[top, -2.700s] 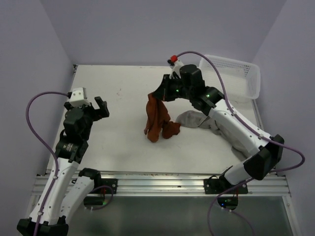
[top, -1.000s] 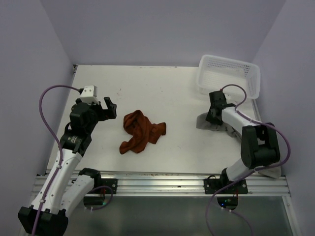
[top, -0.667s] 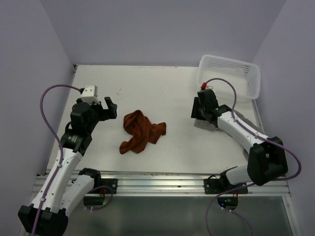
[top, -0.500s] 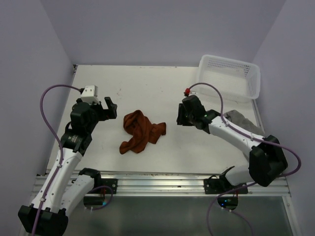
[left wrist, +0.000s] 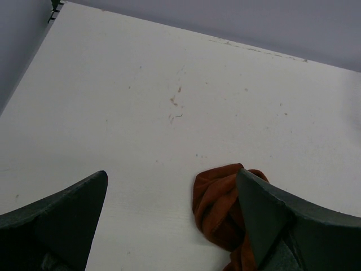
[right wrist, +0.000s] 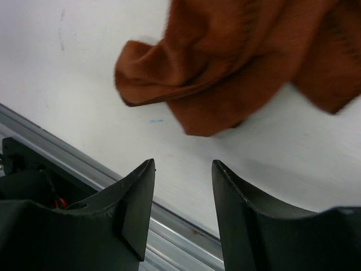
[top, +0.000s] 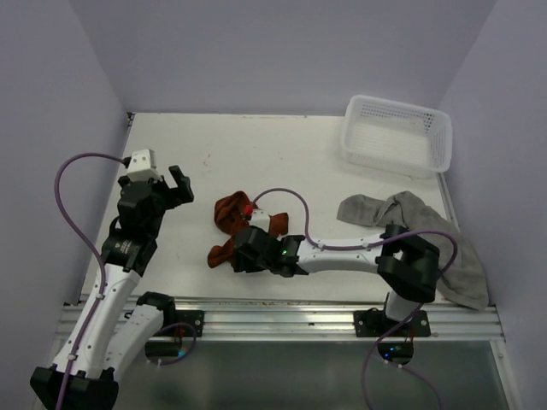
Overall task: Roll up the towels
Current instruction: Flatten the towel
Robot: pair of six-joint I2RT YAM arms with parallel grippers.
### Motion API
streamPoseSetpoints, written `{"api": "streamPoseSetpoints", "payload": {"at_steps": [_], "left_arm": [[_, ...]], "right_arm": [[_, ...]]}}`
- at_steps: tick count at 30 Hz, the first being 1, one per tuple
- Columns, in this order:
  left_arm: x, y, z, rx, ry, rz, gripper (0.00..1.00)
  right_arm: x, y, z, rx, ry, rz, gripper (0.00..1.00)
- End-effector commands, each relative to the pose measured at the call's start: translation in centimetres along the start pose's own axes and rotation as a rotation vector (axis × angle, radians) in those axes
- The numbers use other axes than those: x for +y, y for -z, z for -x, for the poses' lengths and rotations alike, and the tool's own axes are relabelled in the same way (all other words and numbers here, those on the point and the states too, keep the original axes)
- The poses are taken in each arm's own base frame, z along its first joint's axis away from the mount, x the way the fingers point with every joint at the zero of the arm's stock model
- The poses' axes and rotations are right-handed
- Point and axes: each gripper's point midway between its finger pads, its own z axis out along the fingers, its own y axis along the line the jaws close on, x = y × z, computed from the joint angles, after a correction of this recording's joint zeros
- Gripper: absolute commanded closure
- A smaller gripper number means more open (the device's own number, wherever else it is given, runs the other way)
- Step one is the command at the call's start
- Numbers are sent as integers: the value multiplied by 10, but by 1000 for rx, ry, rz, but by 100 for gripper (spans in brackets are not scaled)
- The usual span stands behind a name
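Note:
The rust-brown towel (top: 232, 215) lies crumpled left of the table's middle. It also shows in the left wrist view (left wrist: 219, 208) and the right wrist view (right wrist: 242, 62). The grey towel (top: 420, 210) lies loosely spread at the right, draped towards the right edge. My right gripper (top: 239, 256) is low over the table at the brown towel's near side. It is open and empty (right wrist: 183, 169), with the towel just beyond the fingertips. My left gripper (top: 175, 186) is open and empty (left wrist: 172, 176), raised to the left of the brown towel.
A white mesh basket (top: 397, 137) stands at the back right corner. The metal rail (top: 273, 318) runs along the table's front edge, close under my right gripper. My right arm (top: 342, 252) lies stretched across the front of the table.
My right arm has swung from the grey towel at the right, low across the table to the brown towel's near side. The grey towel now lies uncovered. My left gripper shifted slightly left.

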Motion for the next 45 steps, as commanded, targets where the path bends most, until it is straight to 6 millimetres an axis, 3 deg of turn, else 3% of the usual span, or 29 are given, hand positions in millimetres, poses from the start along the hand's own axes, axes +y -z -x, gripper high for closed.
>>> {"api": "streamPoseSetpoints", "payload": {"at_steps": [1,14,23,32,37,45], "left_arm": [[7,8,20,-66,32,49,0],[6,11,22,-72,31,38,0],[2,13,24,-80,34,16,0],[-1,12,23,-75,31,-1,0],[-3,12,22,-73,31,-10,0],[-4,11,21,-67,27,-19,0]], "right_arm": [[49,-14,10,-112,-144,57,51],[60,-62,-1,-191,-286,22,49],[64,-80,-1,-221,-329,26,51],[48,-95,-10,-224,-337,-60,53],[34,-102,-17,-222,-356,-110,62],[10,-105,-22,-235,-386,-187,66]]}}
